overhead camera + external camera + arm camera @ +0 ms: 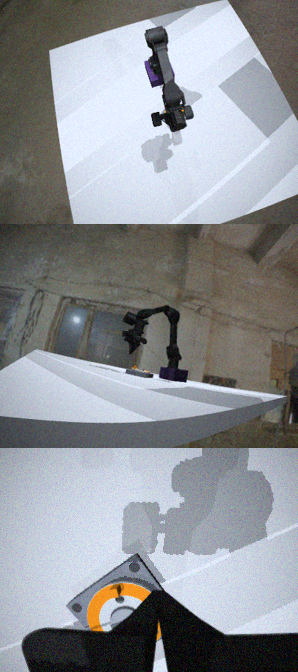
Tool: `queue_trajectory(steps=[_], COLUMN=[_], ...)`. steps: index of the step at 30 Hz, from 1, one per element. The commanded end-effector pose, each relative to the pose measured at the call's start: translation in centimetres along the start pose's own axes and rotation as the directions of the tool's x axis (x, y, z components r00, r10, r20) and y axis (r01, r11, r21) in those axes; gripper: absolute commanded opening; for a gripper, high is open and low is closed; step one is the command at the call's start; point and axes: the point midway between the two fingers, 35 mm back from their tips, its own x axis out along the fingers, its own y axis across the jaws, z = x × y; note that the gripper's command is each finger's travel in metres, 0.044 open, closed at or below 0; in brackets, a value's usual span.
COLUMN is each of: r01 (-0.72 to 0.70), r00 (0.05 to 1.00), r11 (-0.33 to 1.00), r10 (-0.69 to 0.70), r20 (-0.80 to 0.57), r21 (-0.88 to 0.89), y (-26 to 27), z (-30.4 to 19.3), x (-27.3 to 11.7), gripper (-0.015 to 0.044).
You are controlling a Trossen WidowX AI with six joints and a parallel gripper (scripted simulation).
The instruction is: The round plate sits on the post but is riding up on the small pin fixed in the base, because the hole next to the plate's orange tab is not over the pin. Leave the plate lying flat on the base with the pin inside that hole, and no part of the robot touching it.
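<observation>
Wrist: closed hand [159, 643] above plate [107, 603].

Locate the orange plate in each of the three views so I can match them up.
Top: not visible; the arm covers it.
Exterior: only a low sliver, the orange plate on its dark base, left of the purple mount, under the raised gripper.
Wrist: lower centre, partly behind the shut fingers.
Shared landmark: the gripper, in all three.

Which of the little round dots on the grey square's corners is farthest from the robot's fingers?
The dot at the top corner of the grey base. The other visible dot sits at the left corner, lower in the wrist view and closer to the shut fingers.
</observation>
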Motion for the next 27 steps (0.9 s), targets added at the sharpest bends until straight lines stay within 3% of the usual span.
queue_trajectory(steps=[1,8,16,27], r01=[-0.052,-0.059,-0.059,-0.058], r00=[0.994,0.992,0.992,0.992], r11=[0.997,0.996,0.996,0.996], r10=[0.047,0.051,0.051,0.050], r20=[-0.094,-0.112,-0.112,-0.112], r21=[-0.056,-0.067,-0.067,-0.067], y=[5.7,6.4,6.6,5.8], z=[-2.4,-2.7,-3.1,-2.7], x=[1.4,1.7,6.3,6.5], gripper=[0.0000,0.0000,0.0000,0.0000])
